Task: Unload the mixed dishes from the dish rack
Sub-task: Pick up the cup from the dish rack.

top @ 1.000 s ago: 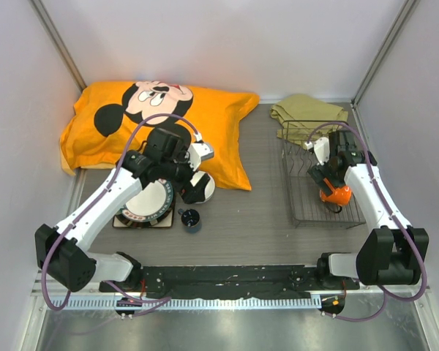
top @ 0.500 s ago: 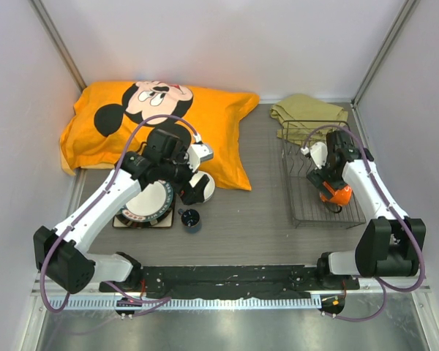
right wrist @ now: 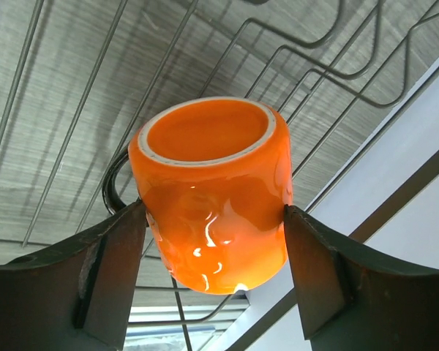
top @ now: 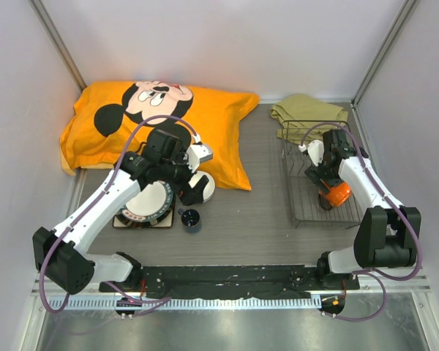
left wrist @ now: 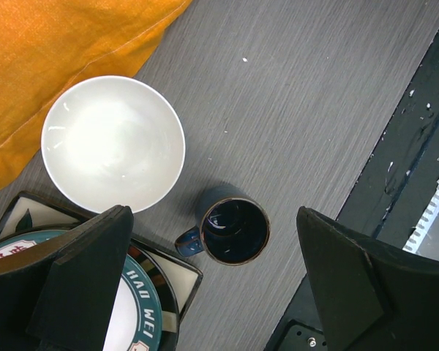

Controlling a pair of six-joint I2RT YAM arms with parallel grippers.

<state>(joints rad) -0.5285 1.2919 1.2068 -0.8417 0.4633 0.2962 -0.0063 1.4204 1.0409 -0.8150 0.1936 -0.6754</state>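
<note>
The right gripper (right wrist: 214,252) is clamping the orange mug (right wrist: 208,183) – its fingers (right wrist: 110,270) are pressing against opposite sides of the glazed wall, with the mug's open mouth facing away from the wrist camera. The mug is sitting within the outline of the dish rack (top: 300,212), toward its near right part. The rack's wire base is showing behind it in the wrist view, though whether the mug is touching those wires or hanging just above them cannot be told. The rack is standing on the right of the bench (top: 256,212), with an olive-green cloth (top: 307,110) lying at its far end.

On the left, the left gripper (left wrist: 216,289) is hovering over the bench with its fingers (left wrist: 80,285) spread wide and holding nothing. Below it the white bowl (left wrist: 113,142) is resting upright just beside the near edge of an orange cartoon-print pillow (top: 205,117). The small dark-blue cup (left wrist: 234,230) is standing upright close to the bowl on its near side, apart from it. To the left of the cup, the white plate with dark patterned rim (top: 150,201) is lying on top of the square cream floral plate (left wrist: 177,272) – all of these are outside the rack
</note>
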